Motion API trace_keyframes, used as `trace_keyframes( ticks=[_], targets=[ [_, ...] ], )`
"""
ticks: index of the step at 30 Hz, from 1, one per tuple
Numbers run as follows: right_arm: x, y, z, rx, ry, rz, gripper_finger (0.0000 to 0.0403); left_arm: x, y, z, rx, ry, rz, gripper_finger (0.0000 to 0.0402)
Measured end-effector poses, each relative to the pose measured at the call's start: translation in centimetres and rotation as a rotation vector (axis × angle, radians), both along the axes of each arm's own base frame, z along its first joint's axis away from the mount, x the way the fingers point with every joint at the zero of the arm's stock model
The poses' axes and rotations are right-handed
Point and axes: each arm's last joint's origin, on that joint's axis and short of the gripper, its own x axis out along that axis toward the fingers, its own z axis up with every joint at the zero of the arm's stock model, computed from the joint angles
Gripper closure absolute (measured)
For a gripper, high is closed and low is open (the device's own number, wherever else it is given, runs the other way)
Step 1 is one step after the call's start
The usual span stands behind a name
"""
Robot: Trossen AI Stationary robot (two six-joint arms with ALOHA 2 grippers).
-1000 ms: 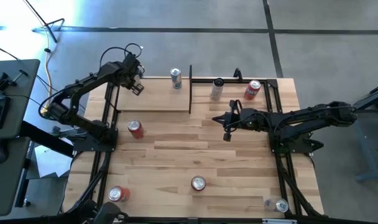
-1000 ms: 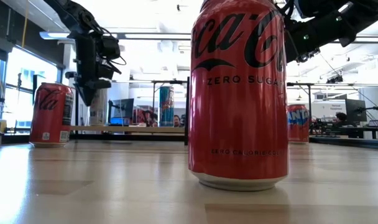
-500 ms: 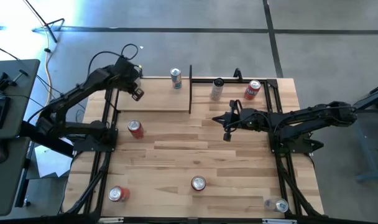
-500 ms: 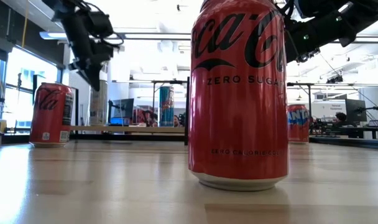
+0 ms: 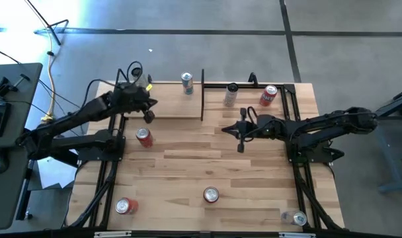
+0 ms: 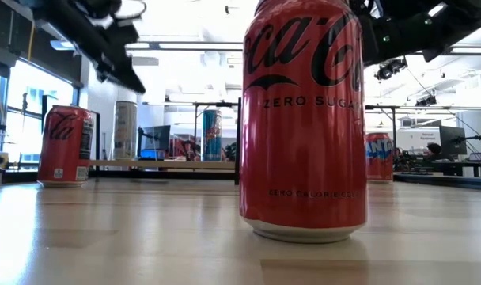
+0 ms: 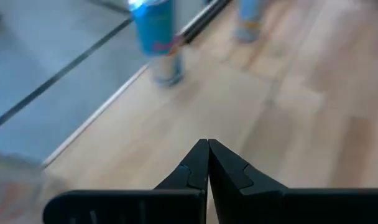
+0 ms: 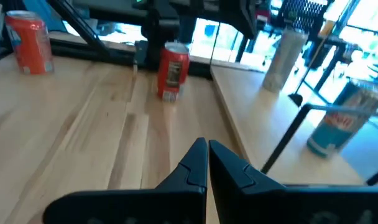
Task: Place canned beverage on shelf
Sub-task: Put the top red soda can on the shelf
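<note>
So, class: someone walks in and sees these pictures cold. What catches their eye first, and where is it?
In the low view, a red Coca-Cola Zero Sugar can looms at centre, closest to the camera. From above, the shelf lies at the table's far edge with a teal can and a silver can on it. The left end effector hangs over its left end, and the right end effector waits mid-table, both shut.

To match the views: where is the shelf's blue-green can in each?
High view: blue-green can at the shelf's far edge, beside its black end frame.
Low view: can left of centre, far back.
Left wrist view: can near top, blurred.
Right wrist view: can at right, behind frame.
Landmark: that frame.
</note>
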Motion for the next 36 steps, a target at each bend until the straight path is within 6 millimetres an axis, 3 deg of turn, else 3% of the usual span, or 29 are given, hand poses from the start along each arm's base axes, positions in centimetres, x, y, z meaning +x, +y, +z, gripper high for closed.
trace_keyframes(
  ticks=[5,12,18,24,28,36],
  targets=[
    [0.1,-0.1,-0.1,-0.012,0.003,-0.012,0.0403,-0.2,-2.7,2.4,-0.129,-0.010,-0.145,0.0401],
    [0.1,-0.1,-0.2,-0.013,0.007,-0.013,0.0403,-0.7,-5.1,3.7,-0.343,0.203,-0.161,0.0379],
    [0.1,-0.1,-0.2,-0.013,0.011,-0.013,0.0403,-0.1,-6.2,4.1,-0.483,0.383,-0.101,0.0295],
    [0.1,0.0,-0.4,-0.009,0.031,-0.001,0.0402,0.8,-6.1,4.8,-0.521,0.522,0.070,0.0190],
    [0.0,0.0,-0.5,-0.009,0.043,-0.001,0.0402,1.9,-5.9,4.1,-0.565,0.602,0.151,0.0132],
    [0.0,0.0,-0.5,-0.009,0.042,-0.001,0.0402,4.3,-5.4,1.8,-0.576,0.811,0.111,0.0092]
  ],
)
